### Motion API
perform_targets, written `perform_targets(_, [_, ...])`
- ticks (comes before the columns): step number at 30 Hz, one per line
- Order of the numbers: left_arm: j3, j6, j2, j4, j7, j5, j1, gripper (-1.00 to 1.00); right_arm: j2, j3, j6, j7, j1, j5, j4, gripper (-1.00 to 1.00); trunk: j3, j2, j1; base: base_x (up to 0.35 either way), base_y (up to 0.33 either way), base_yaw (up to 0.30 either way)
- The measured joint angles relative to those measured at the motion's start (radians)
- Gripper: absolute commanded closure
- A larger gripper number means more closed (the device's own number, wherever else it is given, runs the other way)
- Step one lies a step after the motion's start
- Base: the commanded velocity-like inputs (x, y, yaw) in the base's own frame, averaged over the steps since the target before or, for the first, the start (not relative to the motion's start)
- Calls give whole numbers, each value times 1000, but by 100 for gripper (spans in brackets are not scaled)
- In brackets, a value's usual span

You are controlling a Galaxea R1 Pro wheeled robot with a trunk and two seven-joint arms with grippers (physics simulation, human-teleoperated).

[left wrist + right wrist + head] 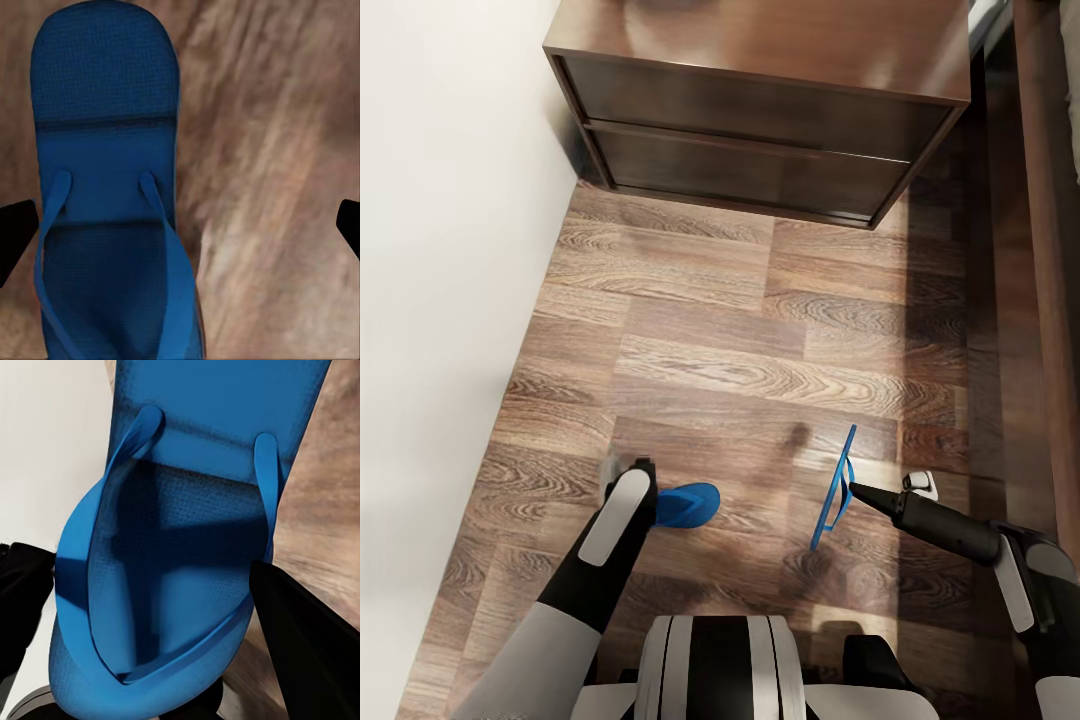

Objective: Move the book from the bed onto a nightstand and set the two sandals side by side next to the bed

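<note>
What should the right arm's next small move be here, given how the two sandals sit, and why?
Probably lower and tip flat the sandal held by the right gripper, setting it beside the other sandal. The held sandal hangs on edge above the wood floor, clamped between the fingers, while the other one lies flat under the open left gripper. The bed frame runs along the right.

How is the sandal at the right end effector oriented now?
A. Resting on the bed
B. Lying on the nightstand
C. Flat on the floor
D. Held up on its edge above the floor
D: in the head view the right end effector grips the sandal, which appears edge-on and raised, with a shadow on the floor.
</note>
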State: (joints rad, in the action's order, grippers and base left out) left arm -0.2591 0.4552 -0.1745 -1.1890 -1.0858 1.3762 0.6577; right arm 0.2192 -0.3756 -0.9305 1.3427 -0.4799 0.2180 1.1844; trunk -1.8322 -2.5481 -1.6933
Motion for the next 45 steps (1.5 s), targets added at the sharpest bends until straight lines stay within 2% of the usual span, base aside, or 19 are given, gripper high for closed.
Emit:
perform_targets(22, [-3,8,0,64,4,1,0,-100,0,0,0,0,0,0,0,100,0,0,0,0,0,0])
perform_targets(24, [-2,7,0,74,14,1,0,-100,0,0,0,0,0,0,0,100,0,0,0,0,0,0])
perform_targets(29, [-5,1,0,112,104,6,0,-100,0,0,0,0,0,0,0,100,0,0,0,0,0,0])
perform_targets(41, [-10,-16,0,116,117,15,0,-100,0,0,0,0,0,0,0,100,0,0,0,0,0,0])
perform_targets(45, [-13,-20,0,116,117,52,0,-100,0,0,0,0,0,0,0,100,0,0,0,0,0,0])
